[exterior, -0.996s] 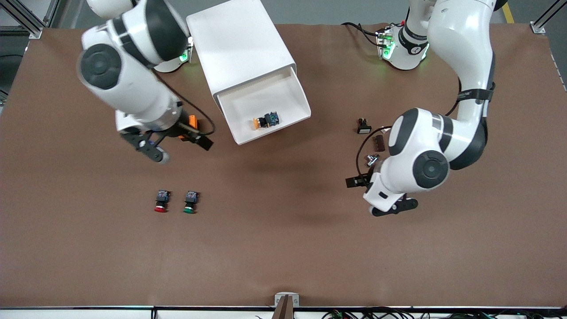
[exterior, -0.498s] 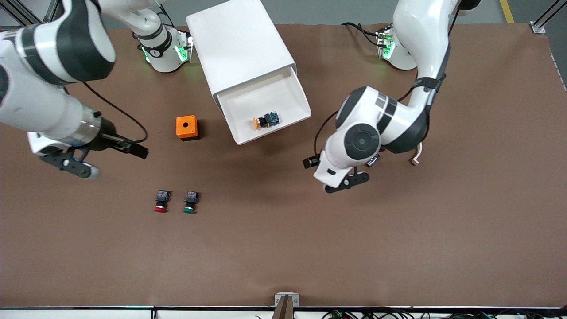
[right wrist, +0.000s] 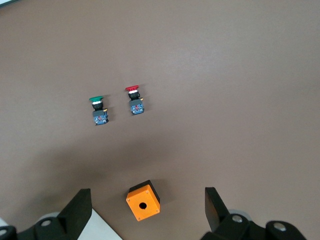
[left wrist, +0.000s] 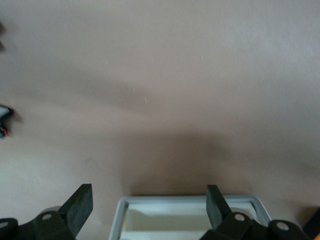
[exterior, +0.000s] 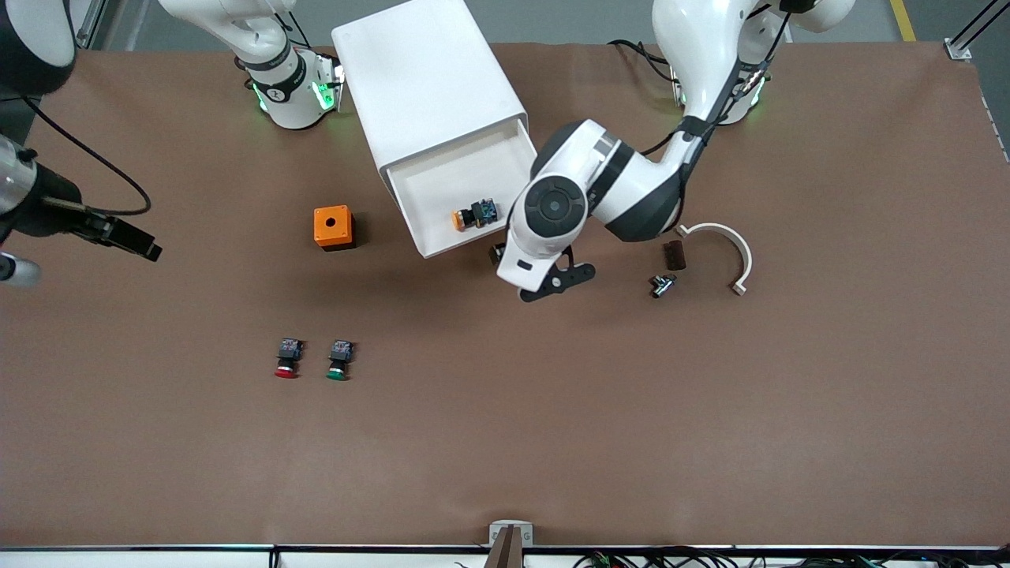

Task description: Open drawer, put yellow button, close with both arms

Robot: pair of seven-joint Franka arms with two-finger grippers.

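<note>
The white cabinet (exterior: 426, 87) stands near the robots' bases with its top drawer (exterior: 442, 244) pulled out. The yellow button (exterior: 472, 214) lies on its side in the drawer. My left gripper (exterior: 552, 282) is open and empty at the drawer's front corner toward the left arm's end. In the left wrist view (left wrist: 149, 207) the drawer's front rim (left wrist: 190, 201) sits between its fingers. My right gripper (right wrist: 146, 210) is open and empty, high over the table at the right arm's end, with the arm behind it partly cut off in the front view.
An orange box (exterior: 333, 227) with a hole stands beside the drawer. It also shows in the right wrist view (right wrist: 143, 200). A red button (exterior: 286, 359) and a green button (exterior: 338, 360) lie nearer the camera. A white curved piece (exterior: 742, 245), a brown block (exterior: 673, 254) and a metal part (exterior: 661, 284) lie toward the left arm's end.
My left arm has swung in from its end of the table to the drawer's front corner. My right arm has drawn away toward its table end, uncovering the orange box. The yellow button has not moved.
</note>
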